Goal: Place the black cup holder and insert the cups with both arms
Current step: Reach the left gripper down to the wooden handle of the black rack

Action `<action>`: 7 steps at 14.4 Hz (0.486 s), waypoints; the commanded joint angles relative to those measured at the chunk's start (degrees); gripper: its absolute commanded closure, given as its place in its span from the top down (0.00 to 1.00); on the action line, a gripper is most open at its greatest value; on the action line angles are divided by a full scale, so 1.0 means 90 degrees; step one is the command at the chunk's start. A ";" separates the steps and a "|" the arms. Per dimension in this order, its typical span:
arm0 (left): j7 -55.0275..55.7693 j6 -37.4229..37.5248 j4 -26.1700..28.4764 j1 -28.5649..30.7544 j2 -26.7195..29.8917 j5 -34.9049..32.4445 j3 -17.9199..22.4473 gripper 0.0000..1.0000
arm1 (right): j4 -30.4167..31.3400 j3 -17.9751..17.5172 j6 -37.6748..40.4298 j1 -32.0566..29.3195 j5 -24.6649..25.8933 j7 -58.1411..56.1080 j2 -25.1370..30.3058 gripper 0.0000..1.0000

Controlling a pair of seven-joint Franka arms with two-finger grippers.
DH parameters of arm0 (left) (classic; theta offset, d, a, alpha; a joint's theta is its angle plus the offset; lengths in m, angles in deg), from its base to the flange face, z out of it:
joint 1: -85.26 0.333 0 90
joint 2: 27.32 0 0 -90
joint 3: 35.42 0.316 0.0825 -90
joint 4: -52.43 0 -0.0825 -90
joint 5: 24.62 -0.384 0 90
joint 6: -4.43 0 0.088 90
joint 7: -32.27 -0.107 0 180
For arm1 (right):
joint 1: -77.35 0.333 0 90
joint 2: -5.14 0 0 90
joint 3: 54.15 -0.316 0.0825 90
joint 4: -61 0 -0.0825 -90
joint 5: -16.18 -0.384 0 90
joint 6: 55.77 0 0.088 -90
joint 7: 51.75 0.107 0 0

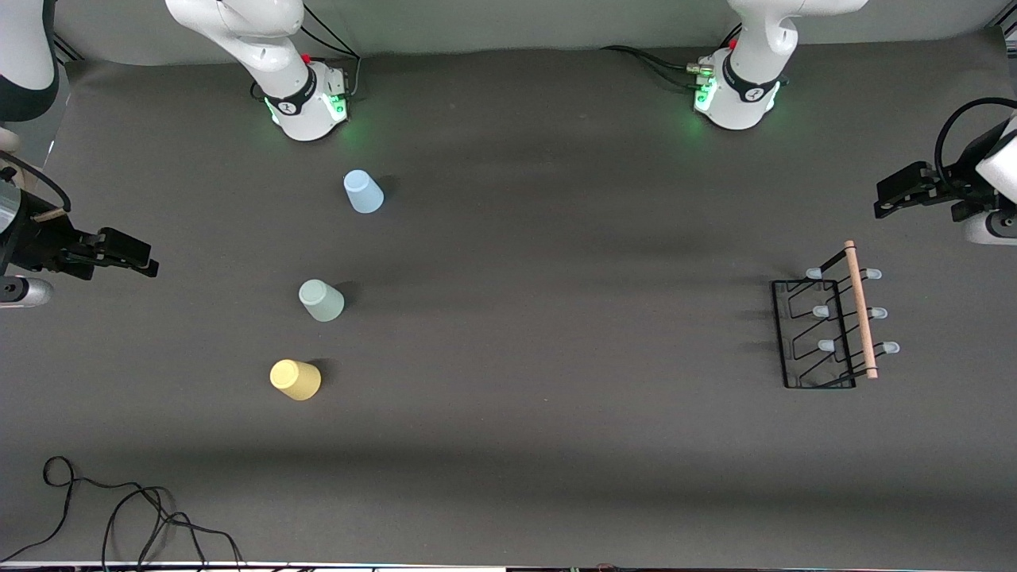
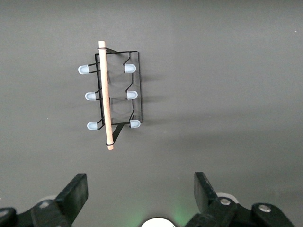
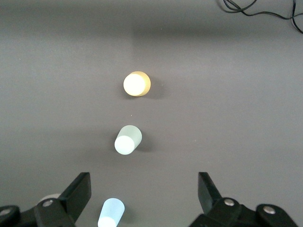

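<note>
The rack (image 1: 826, 330) stands at the left arm's end of the table, under the wide-open left gripper (image 2: 139, 191). The blue cup (image 1: 363, 191), green cup (image 1: 321, 300) and yellow cup (image 1: 295, 379) stand upside down in a row at the right arm's end, the wide-open right gripper (image 3: 142, 191) above them.

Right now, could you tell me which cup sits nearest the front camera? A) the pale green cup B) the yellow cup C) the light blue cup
B: the yellow cup lies lowest in the front view, with the pale green cup farther off and the light blue cup farthest, close to the right arm's base.
</note>
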 commanded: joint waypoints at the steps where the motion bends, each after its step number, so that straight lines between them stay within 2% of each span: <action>1: -0.0040 0.0060 -0.0076 -0.0089 -0.0003 -0.0102 0.0063 1.00 | -0.0199 0.0009 0.0200 0.0033 0.0038 0.0043 -0.0093 1.00; 7: -0.0079 0.0051 0.0002 -0.0030 0.0142 -0.0112 0.0102 1.00 | -0.0189 0.0009 0.0201 0.0043 0.0048 0.0062 -0.0045 1.00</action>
